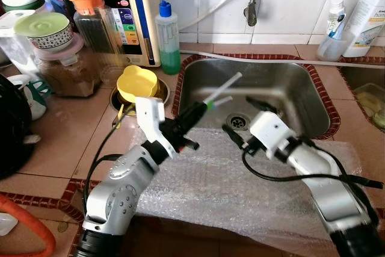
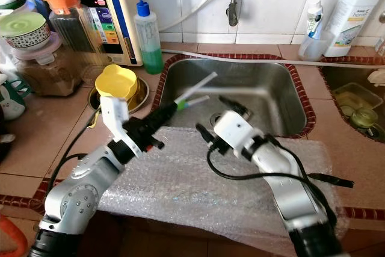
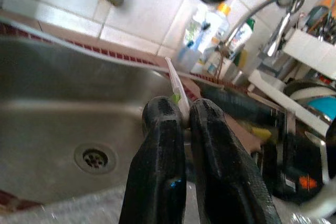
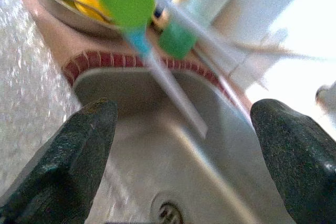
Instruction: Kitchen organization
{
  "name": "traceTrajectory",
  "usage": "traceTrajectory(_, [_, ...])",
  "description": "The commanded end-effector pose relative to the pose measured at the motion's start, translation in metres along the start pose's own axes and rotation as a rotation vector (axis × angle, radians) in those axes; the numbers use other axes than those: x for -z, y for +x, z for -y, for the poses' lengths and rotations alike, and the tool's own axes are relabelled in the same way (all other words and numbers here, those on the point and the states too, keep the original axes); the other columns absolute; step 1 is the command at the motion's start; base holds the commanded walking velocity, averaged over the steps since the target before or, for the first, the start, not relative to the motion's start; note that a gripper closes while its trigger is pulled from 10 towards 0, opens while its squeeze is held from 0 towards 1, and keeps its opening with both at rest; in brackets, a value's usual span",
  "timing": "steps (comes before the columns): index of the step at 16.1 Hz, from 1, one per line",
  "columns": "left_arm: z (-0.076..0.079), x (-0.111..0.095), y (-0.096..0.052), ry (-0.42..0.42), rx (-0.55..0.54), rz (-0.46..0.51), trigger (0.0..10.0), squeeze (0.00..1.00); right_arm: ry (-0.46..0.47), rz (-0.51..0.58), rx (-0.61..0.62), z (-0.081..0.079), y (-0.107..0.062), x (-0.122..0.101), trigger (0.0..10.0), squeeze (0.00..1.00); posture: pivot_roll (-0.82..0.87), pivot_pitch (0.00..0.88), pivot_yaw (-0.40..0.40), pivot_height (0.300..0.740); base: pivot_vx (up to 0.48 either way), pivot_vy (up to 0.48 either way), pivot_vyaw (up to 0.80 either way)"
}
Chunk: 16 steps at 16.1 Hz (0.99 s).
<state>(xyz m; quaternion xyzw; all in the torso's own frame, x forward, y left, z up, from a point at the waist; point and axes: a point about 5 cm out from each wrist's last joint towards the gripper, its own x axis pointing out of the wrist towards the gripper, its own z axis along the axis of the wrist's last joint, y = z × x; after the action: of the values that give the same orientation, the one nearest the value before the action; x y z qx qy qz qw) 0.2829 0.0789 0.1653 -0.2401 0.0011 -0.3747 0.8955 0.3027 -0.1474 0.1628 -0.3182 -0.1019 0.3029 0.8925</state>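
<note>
My left end effector (image 1: 203,108) reaches from the near left over the stainless steel sink (image 1: 283,82), clamped tight on two thin white sticks with green ends (image 1: 224,88). My right end effector (image 2: 215,114), fingers spread wide, points left toward them above the bubble wrap sheet (image 1: 228,185).

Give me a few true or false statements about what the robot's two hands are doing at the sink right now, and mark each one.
1. The left hand is shut on two white sticks with green ends. True.
2. The right hand is holding the sticks too. False: its fingers are spread open and hold nothing.
3. The sticks point out over the steel sink. True.
4. A sheet of bubble wrap lies on the counter in front of the sink. True.
5. The yellow lid lies inside the sink. False: it sits on a metal bowl on the counter beside the sink.
</note>
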Motion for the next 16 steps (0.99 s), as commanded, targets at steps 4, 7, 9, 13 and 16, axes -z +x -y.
traceTrajectory(4, [0.010, -0.003, 0.001, 0.023, 0.043, -0.017, 0.0, 0.00, -0.074, 0.019, -0.029, 0.001, 0.011, 0.003, 10.0, 0.00, -0.31, 0.068, 0.087, 0.740, 0.000, 0.000, 0.00])
traceTrajectory(7, [0.014, -0.007, 0.002, -0.003, 0.068, -0.002, 0.0, 0.00, -0.046, 0.019, -0.033, 0.002, 0.020, 0.006, 10.0, 0.00, -0.30, 0.070, 0.090, 0.740, 0.000, 0.000, 0.00])
traceTrajectory(9, [0.017, -0.010, 0.003, -0.018, 0.088, 0.009, 0.0, 0.00, -0.023, 0.020, -0.029, 0.003, 0.028, 0.009, 10.0, 0.00, -0.30, 0.074, 0.093, 0.740, 0.000, 0.000, 0.00])
traceTrajectory(13, [0.020, -0.008, 0.001, -0.025, 0.111, -0.010, 0.0, 0.00, -0.045, 0.043, -0.028, 0.007, 0.040, 0.008, 0.0, 0.00, -0.29, 0.075, 0.095, 0.740, 0.000, 0.000, 0.00])
traceTrajectory(16, [0.020, -0.007, 0.001, -0.020, 0.098, -0.015, 0.0, 0.00, -0.052, 0.068, -0.048, 0.002, 0.047, 0.005, 0.0, 0.00, -0.29, 0.074, 0.094, 0.740, 0.000, 0.000, 0.00])
